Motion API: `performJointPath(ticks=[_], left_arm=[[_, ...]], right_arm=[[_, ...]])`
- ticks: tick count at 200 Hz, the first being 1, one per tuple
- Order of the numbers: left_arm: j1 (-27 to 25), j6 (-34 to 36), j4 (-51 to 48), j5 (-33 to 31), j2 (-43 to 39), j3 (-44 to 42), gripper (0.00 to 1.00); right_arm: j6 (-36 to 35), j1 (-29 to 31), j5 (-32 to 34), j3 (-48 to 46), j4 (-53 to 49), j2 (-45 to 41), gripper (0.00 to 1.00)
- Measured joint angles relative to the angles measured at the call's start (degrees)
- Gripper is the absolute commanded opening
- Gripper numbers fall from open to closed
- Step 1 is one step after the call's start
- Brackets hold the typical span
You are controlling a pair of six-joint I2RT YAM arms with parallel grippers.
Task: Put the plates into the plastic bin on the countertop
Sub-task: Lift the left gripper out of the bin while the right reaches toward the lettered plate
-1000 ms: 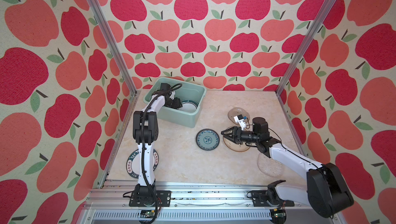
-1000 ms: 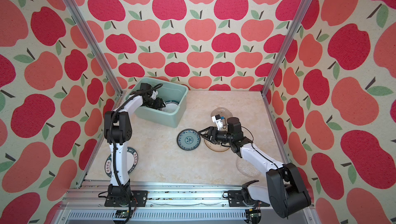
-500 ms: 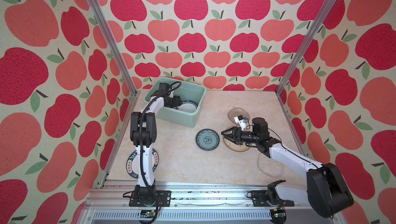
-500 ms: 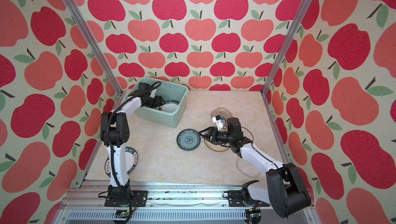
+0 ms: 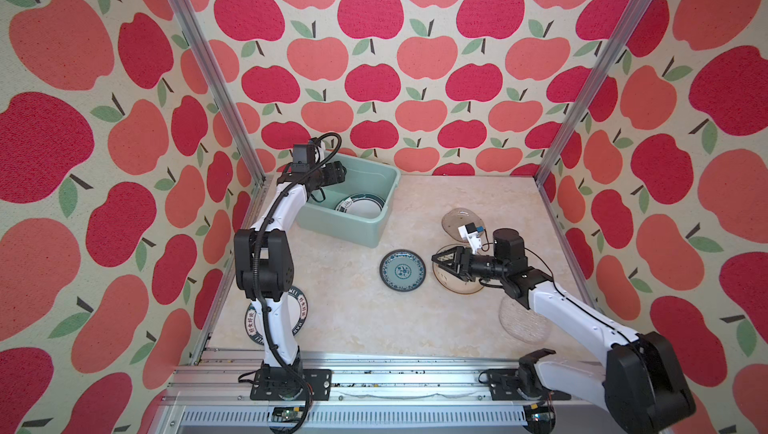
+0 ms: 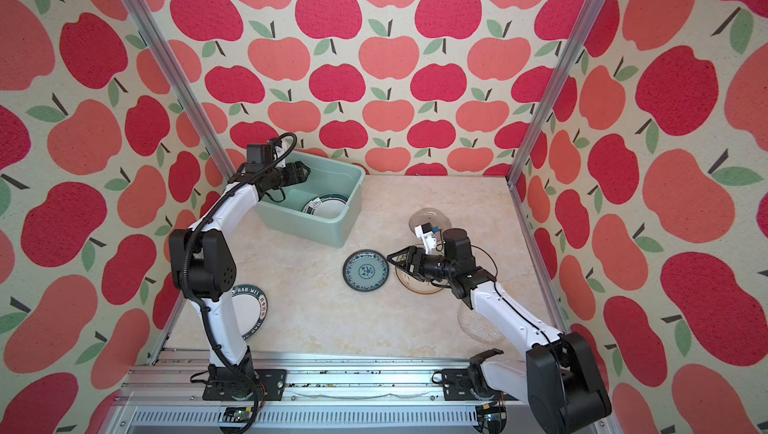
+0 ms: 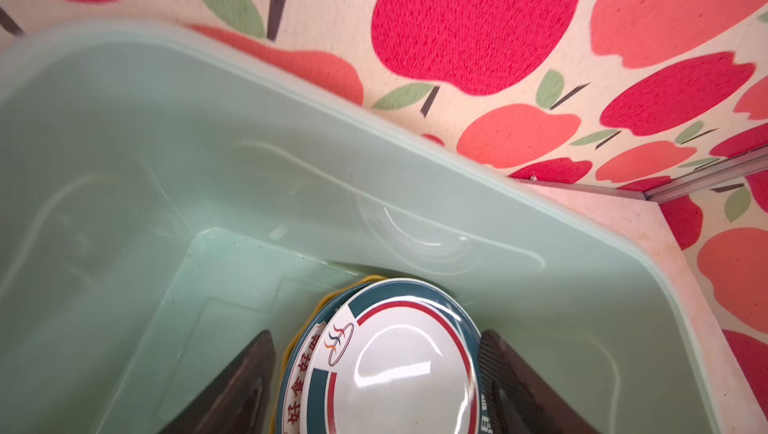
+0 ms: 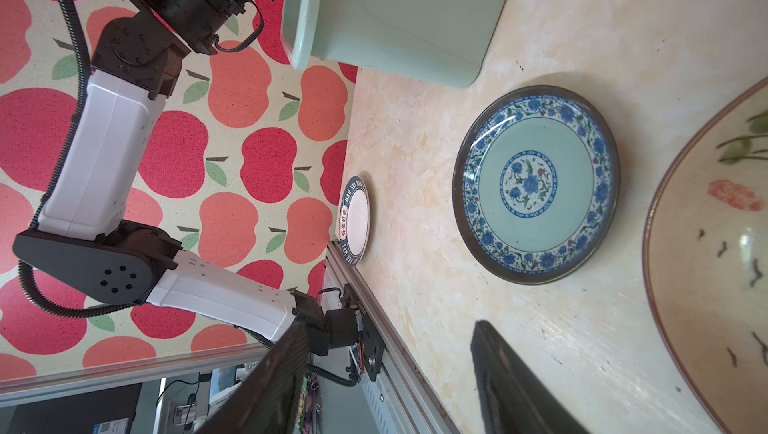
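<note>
Left gripper (image 5: 343,171) and right gripper (image 5: 438,265) both open and empty; a stack of plates (image 7: 399,369) in the plastic bin (image 5: 340,230), five plates on the countertop (image 5: 345,319).
At far left, a lettered-rim plate (image 6: 249,312) lies partly hidden by the left arm. The left gripper hovers above the bin at back left, fingers (image 7: 249,373) spread wide over the stack, whose top plate is white with a green rim. Mid-counter, the teal patterned plate (image 5: 402,270) sits just beside the cream plate (image 5: 457,286); the right gripper hangs over the cream plate's left edge. One glass plate (image 5: 455,218) lies behind, another glass plate (image 5: 521,324) in front, partly under the right arm.
</note>
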Motion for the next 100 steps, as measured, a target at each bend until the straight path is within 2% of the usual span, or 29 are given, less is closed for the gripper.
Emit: performJointPath(ticks=[16, 52, 75, 100], left_arm=[[0.2, 0.2, 0.8, -1.0, -5.3, -1.2, 0.87], [1.2, -0.2, -1.8, -1.7, -18.9, -5.6, 0.89], [2.9, -0.9, -5.8, -2.0, -30.3, -15.1, 0.93], [7.0, -3.7, -11.0, -1.4, -44.1, -28.5, 0.99]], right_arm=[[-2.2, 0.0, 1.3, 1.0, -1.4, -3.4, 0.71], [-5.5, 0.1, 4.3, 3.5, -2.3, -8.0, 0.74], [-7.1, 2.3, 5.9, 7.1, -3.0, -6.4, 0.74], [-8.8, 8.9, 8.4, 13.5, -3.5, -1.9, 0.73]])
